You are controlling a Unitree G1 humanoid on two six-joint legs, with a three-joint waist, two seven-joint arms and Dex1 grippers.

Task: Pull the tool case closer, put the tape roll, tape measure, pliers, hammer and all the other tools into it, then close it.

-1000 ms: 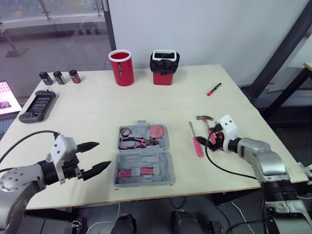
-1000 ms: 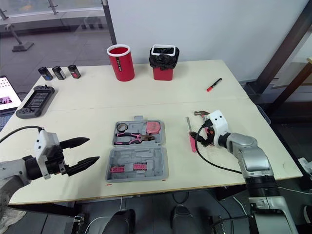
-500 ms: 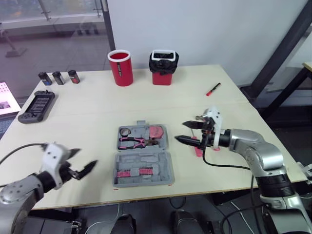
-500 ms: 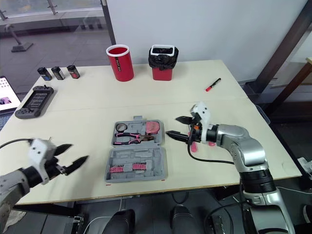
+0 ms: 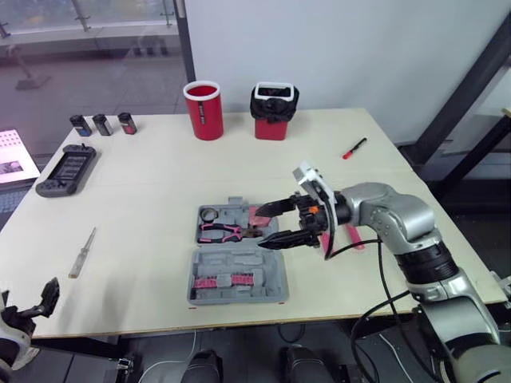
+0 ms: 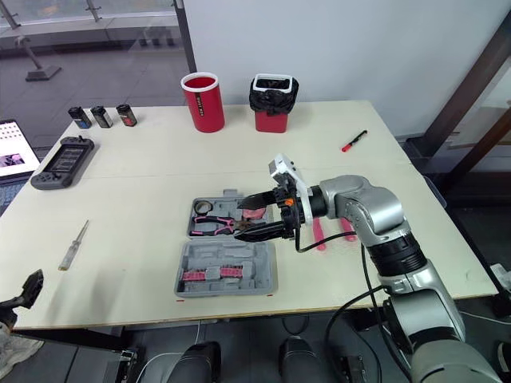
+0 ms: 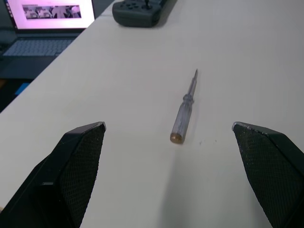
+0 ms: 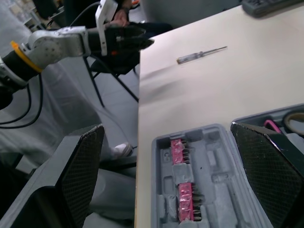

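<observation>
Where right gripper hovers, tool case lies beneath.

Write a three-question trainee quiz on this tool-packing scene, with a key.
1. True or false: the pliers lie inside the open tool case.
2. Fill in the blank: the right gripper hovers over the case's right side with its fingers ____.
3. Where is the clear-handled screwdriver?
A. In the case
B. On the table, left of the case
C. Held in the right gripper

Key: 1 true; 2 open; 3 B.
</observation>
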